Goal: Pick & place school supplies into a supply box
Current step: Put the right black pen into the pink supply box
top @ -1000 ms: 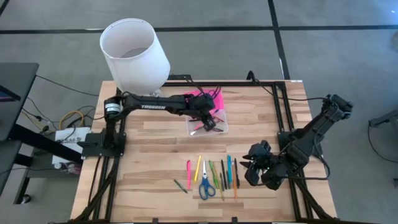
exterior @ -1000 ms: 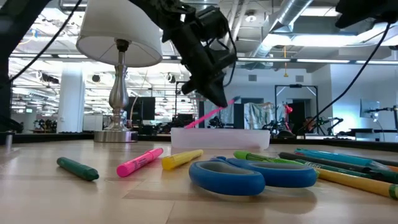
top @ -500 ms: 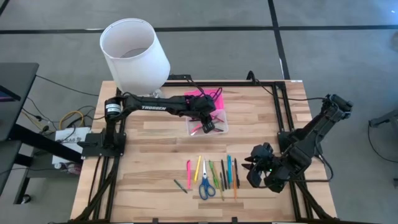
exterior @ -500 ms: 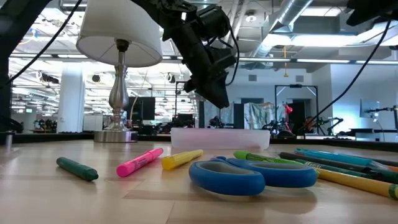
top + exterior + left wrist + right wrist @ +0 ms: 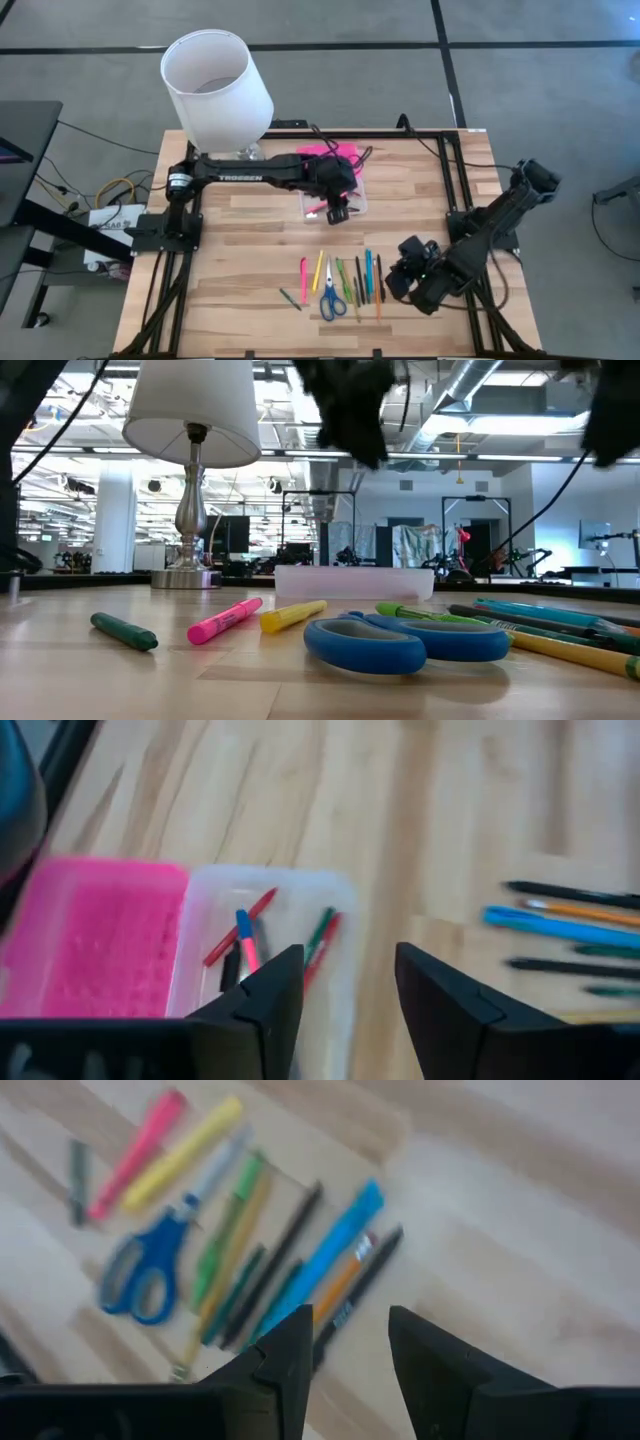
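Left gripper [image 5: 339,212]: fingers spread, holding nothing, above the clear case [image 5: 335,196], which contains several pens [image 5: 243,938]; pink lid [image 5: 90,940] attached alongside. Right gripper [image 5: 403,272]: fingers spread, empty, just beside the row of pens, markers and blue scissors [image 5: 331,299] lying on the desk [image 5: 250,250]. Lamp [image 5: 215,85] at the desk's far left corner.

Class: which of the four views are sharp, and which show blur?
High view: sharp throughout. Low view: scissors crisp, but the left gripper overhead smears. Left wrist view: supply box soft. Right wrist view: pens blurred, right gripper fairly clear.
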Robot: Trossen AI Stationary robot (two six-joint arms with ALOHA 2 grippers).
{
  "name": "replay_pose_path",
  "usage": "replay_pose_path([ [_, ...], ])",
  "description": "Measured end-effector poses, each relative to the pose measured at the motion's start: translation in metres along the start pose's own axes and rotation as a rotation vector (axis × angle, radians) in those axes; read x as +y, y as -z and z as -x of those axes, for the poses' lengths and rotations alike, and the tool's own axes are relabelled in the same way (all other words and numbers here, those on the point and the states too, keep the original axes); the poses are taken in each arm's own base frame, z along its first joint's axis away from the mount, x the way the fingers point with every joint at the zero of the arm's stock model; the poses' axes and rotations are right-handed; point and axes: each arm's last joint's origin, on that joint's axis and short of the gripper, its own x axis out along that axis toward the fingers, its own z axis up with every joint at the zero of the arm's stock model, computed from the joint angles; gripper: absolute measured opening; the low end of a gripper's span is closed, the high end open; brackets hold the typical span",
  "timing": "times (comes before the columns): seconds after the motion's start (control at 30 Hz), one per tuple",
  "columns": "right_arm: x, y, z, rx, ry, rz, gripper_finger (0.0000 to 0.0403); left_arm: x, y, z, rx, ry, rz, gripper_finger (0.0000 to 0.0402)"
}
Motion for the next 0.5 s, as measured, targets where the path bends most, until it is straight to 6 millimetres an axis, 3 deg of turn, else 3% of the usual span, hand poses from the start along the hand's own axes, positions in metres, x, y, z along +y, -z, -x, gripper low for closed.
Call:
replay_pose_path([
  [0.23,0.011,0.014,-0.034,0.098,0.094,-0.029,0.0125,-0.054,-0.008,0.038,0.008,0.050,-0.102,0.0142],
  [0.5,0.019,0.022,-0.066,0.173,0.159,-0.051,0.0125,-0.104,0.015,0.054,0.127,0.053,-0.143,0.0142],
])
